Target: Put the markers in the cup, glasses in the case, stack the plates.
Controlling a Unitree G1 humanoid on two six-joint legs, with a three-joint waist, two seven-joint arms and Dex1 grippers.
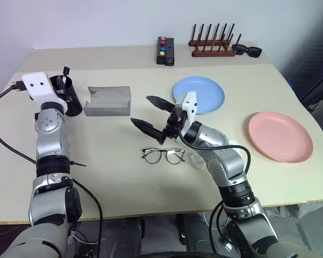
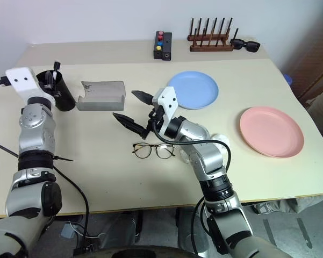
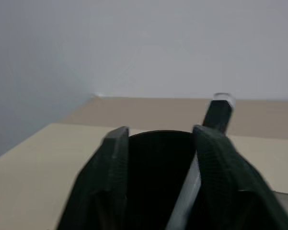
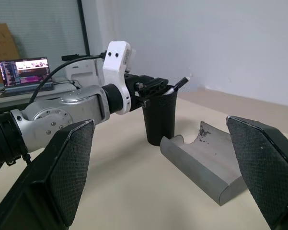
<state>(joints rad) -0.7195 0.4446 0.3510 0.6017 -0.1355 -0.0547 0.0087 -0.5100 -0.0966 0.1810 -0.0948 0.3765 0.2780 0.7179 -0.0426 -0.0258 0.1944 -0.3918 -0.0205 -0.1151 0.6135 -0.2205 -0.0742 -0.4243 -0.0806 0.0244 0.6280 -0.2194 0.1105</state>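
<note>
The black cup [image 1: 70, 99] stands at the table's left, beside the open grey case [image 1: 107, 100]. A marker [image 3: 219, 112] with a white barrel and black cap leans inside the cup, its cap poking above the rim. My left gripper [image 3: 160, 132] hovers just over the cup's mouth, its fingers apart and the marker resting by one of them. The wire-rimmed glasses [image 1: 163, 155] lie folded mid-table. My right gripper [image 1: 141, 110] stands wide open and empty above them, pointing toward the case. The blue plate [image 1: 199, 94] and pink plate [image 1: 280, 136] lie apart on the right.
A black box with coloured buttons [image 1: 165, 51], a wooden peg rack [image 1: 212, 45] and black sunglasses [image 1: 248, 51] sit along the far edge. Bare tabletop lies in front of the case and between the two plates.
</note>
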